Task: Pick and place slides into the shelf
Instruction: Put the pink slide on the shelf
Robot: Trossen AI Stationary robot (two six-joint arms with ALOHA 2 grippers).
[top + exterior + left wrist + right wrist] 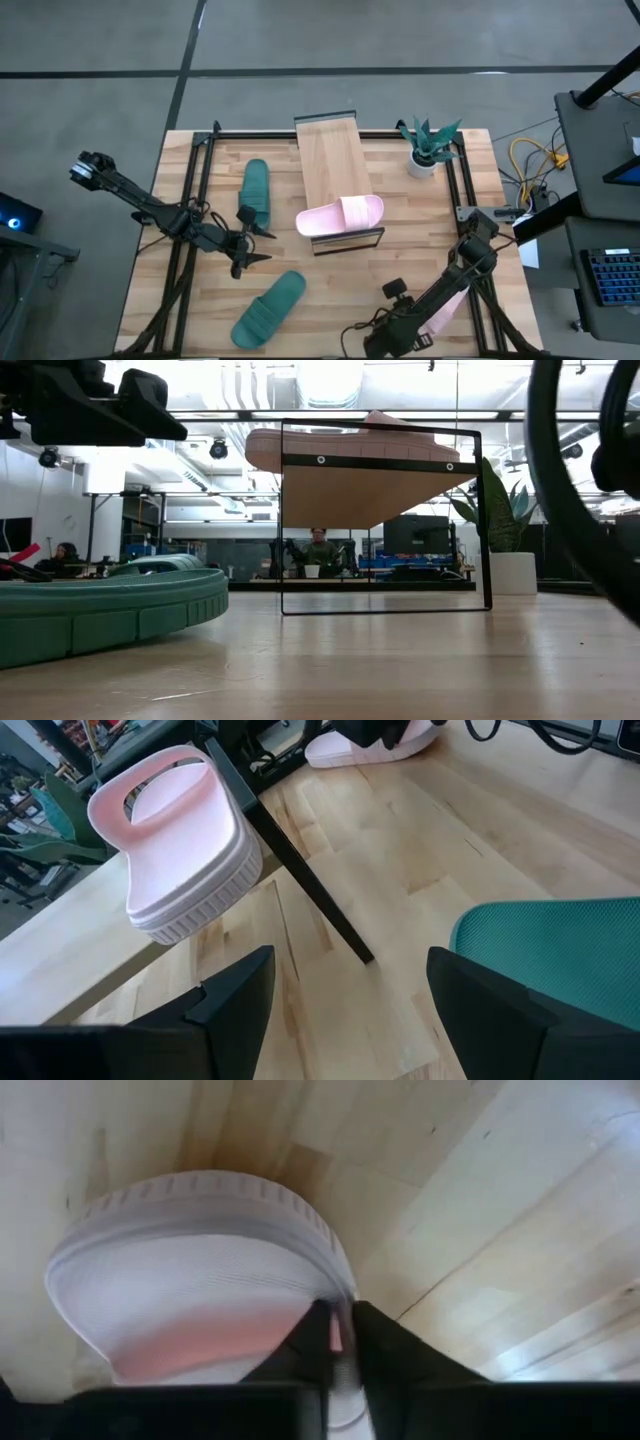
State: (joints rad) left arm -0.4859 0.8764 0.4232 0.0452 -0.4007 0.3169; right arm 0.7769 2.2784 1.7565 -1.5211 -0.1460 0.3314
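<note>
The shelf [335,170] stands mid-table, a light-wood plank on a black wire frame. One pale pink slide [340,215] lies across its near end, heel sticking out past the left edge [180,840]. Two teal slides lie flat on the table, one [256,192] left of the shelf and one [268,308] toward the near edge. My left gripper [262,245] hangs open between them, touching nothing. My right gripper [425,318] is at the near right, shut on the second pink slide [448,308], which the arm mostly hides. My right gripper pinches the pink slide's side rim [338,1330] between its two fingers, which lie close together over the edge. The ribbed sole wall [190,1200] shows just beyond them, over the table. In the left wrist view the slide [370,745] appears to lie on the tabletop.
A potted plant [428,150] stands right of the shelf's far end. Black frame rails run along the table's left and right sides. In the low view a teal slide [100,610] fills the left and the shelf [380,460] the middle. Bare wood lies near the shelf's near end.
</note>
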